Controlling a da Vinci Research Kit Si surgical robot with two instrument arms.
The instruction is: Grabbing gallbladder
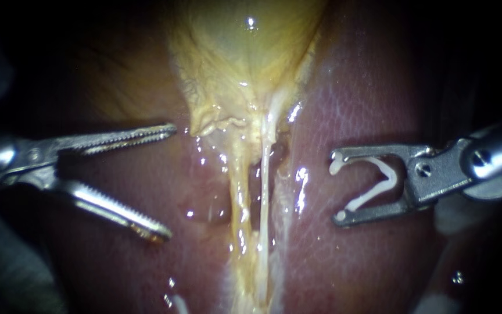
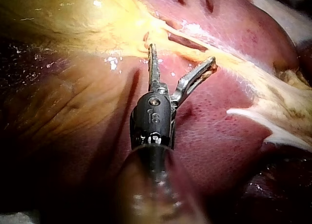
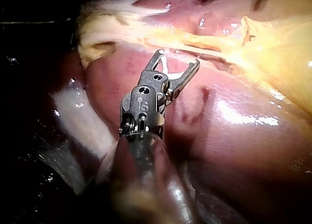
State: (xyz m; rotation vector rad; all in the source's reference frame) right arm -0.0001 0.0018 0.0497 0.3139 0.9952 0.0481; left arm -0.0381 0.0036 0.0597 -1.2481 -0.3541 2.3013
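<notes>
Our left instrument (image 1: 168, 180), jaws spread wide and gripping nothing, hovers over the liver (image 1: 367, 99) just beside the yellow gallbladder (image 1: 239, 52), which lies along the liver's middle; across the pale strands (image 1: 262, 192) below it, our right instrument (image 1: 337, 189) holds a white clip (image 1: 370, 195) between its jaws

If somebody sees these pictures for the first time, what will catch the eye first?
The yellow gallbladder glows at the top centre of the endoscope view, narrowing into pale strands that run down over the dark red liver. Beside them stand two metal instruments: the left instrument, toothed jaws wide open and empty, and the right instrument, whose jaws carry a white clip.
</notes>
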